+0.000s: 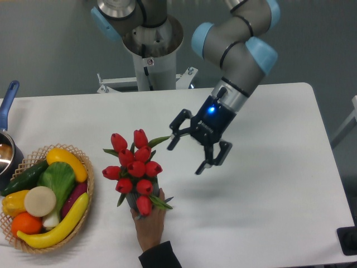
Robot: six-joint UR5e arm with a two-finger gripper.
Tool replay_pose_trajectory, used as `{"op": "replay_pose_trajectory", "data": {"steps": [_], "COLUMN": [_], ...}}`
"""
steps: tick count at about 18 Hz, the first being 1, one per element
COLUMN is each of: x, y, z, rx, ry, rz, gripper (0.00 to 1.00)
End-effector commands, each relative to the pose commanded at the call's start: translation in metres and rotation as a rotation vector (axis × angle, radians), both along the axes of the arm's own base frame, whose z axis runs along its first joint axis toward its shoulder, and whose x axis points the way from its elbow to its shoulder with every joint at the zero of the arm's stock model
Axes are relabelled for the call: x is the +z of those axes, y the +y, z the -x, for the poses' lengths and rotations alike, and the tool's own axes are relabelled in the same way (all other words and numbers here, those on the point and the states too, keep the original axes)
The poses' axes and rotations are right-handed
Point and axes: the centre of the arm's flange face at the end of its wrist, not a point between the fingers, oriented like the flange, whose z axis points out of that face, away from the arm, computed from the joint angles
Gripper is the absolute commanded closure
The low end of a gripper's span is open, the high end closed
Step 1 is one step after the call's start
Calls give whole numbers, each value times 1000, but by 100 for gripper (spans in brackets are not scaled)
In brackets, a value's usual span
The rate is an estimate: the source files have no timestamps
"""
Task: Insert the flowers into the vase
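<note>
Gripper (188, 152) is wide open and holds nothing; it hangs just right of the flowers (134, 170), apart from them, fingers pointing down-left toward the bunch.

Flowers sit upright in the middle-left of the surface (268, 212), red buds fanned out, a few green leaves sticking out at the sides. They look already seated in the vase (134, 200): only a sliver of dark grey shows under the buds, since the bunch is wider than the vase and hides most of it.

A person's hand (149, 220) reaches in from the bottom edge and touches the vase base, probably steadying it so the top-heavy bunch doesn't tip. Can't tell how firm that grip is.

Basket (53, 198) of vegetables sits well left of the vase. A pot (6, 146) with a blue handle is at the far left edge.

My read: insertion looks done, and the open gripper beside the bunch fits a release.
</note>
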Motion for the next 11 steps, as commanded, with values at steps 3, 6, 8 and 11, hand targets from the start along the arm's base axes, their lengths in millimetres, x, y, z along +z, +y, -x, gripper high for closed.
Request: {"op": "replay_pose_trajectory", "data": {"steps": [3, 6, 8, 11], "x": [45, 84, 95, 94], "y": [-33, -57, -62, -70], "z": [35, 65, 73, 77], "rx": [82, 147, 162, 62], "ry": [83, 176, 216, 262], "rz": [-24, 2, 48, 151], "gripper": [0, 0, 0, 0]}}
